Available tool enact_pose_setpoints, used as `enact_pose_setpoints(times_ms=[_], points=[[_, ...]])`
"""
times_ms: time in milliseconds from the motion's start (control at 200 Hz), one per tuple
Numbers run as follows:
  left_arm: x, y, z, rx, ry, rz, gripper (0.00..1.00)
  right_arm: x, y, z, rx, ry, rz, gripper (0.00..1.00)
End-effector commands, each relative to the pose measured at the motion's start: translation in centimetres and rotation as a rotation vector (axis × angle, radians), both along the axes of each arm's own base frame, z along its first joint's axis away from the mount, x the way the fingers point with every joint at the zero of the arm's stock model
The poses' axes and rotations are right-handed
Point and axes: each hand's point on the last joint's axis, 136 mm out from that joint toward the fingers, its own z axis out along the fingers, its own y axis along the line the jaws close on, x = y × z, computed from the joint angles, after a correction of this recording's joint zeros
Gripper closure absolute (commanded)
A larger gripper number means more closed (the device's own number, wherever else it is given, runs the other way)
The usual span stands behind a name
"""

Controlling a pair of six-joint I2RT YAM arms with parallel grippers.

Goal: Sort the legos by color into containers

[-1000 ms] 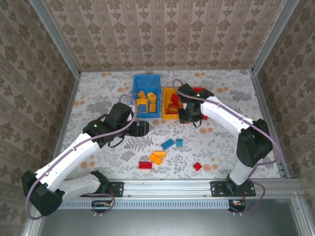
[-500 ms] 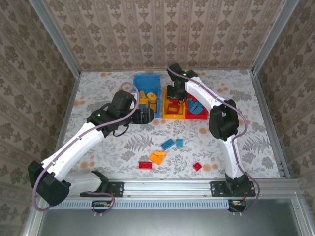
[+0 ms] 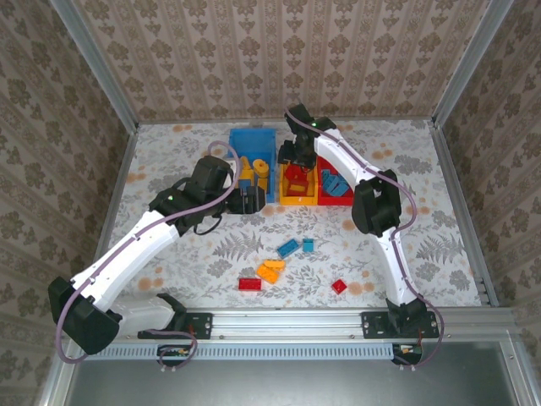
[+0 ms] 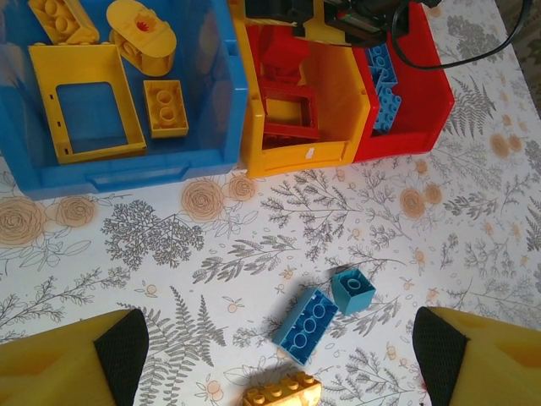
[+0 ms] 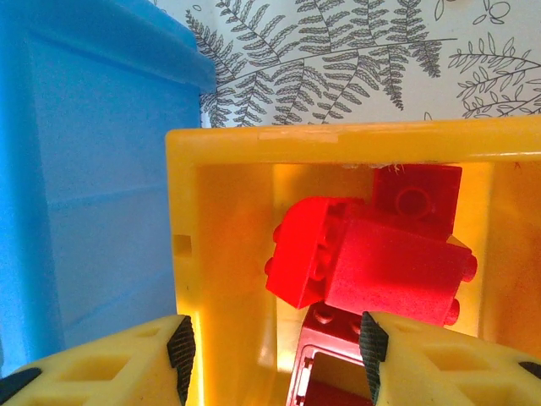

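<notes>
- Your left hand point(image 4: 279, 345) stands wide open. Nothing sits between its fingers point(image 4: 118, 347), and it touches nothing.
- It hangs over the tabletop point(image 4: 473, 254), just in front of the bins. In the overhead view it is left of centre, by the near end of the blue bin point(image 3: 252, 138).
- In the left wrist view, a blue brick point(image 4: 306, 320) lies on the tabletop at lower centre, below the gap of that hand. A smaller blue brick point(image 4: 352, 289) is just beside it, and an orange brick point(image 4: 281, 391) lies at the bottom edge.
- Your right hand point(image 5: 275, 351) is partly open, much narrower than the left. Its fingers point(image 5: 180, 345) stand apart and grip nothing.
- It hovers over the far end of the yellow bin point(image 5: 190, 254), at upper centre of the overhead view.
- Red bricks point(image 5: 372, 271) lie heaped in the yellow bin straight under it. None is pinched.
- The three bins stand side by side, with the blue bin at left, the yellow bin in the middle and the red bin point(image 4: 397, 144) at right.
- The blue bin holds yellow-orange bricks point(image 4: 89, 110), and the red bin holds blue bricks point(image 4: 382, 93).
- At the lower centre of the overhead view, a flat red brick point(image 3: 249, 284) and a small red brick point(image 3: 339, 287) lie loose on the tabletop, well apart.
</notes>
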Motion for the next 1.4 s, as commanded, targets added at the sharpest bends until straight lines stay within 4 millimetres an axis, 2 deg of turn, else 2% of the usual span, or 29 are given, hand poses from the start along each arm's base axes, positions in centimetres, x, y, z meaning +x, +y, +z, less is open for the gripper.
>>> enact_pose_setpoints(times_ms=[0,145,245,350,520,600,715,915,1110,1280,1395], points=[[-0.3,0.0,-0.2,0.011,0.012,-0.024,0.15,-0.5,-0.2,4.4,0.042,-0.054,-0.003,0.46],[-1.1,-0.5,-1.8,0.058,0.043,-0.107,0.16,-2.4,-1.4,8.7,0.028,-0.154,-0.002,0.51],[-2.6,-0.9,-4.4,0.152,0.089,-0.238,0.17,-5.8,-2.6,10.3,0.029,-0.224,0.014,0.51],[-5.3,-1.4,-7.5,0.293,0.116,-0.429,0.17,-11.0,-3.1,9.6,0.031,-0.26,0.099,0.47],[-10.2,-2.2,-11.5,0.537,0.068,-0.753,0.16,-20.2,-3.3,5.6,0.07,-0.199,0.246,0.37],[-10.9,-2.4,-13.2,0.627,0.052,-0.836,0.14,-23.4,-4.2,5.3,0.094,-0.186,0.247,0.35],[-11.0,-3.5,-15.0,0.668,0.05,-0.901,0.13,-26.5,-5.8,4.9,0.128,-0.167,0.208,0.32],[-11.4,-5.3,-17.2,0.713,0.07,-0.987,0.14,-29.8,-7.8,4.6,0.164,-0.148,0.152,0.29],[-10.8,-6.0,-18.7,0.737,0.097,-0.983,0.18,-31.1,-8.6,5.3,0.188,-0.154,0.134,0.29],[-11.0,-7.3,-19.1,0.694,0.13,-0.986,0.3,-31.5,-8.8,5.3,0.186,-0.147,0.133,0.29],[-11.3,-7.1,-19.8,0.698,0.163,-0.974,0.43,-31.5,-8.8,5.4,0.185,-0.149,0.134,0.3]])
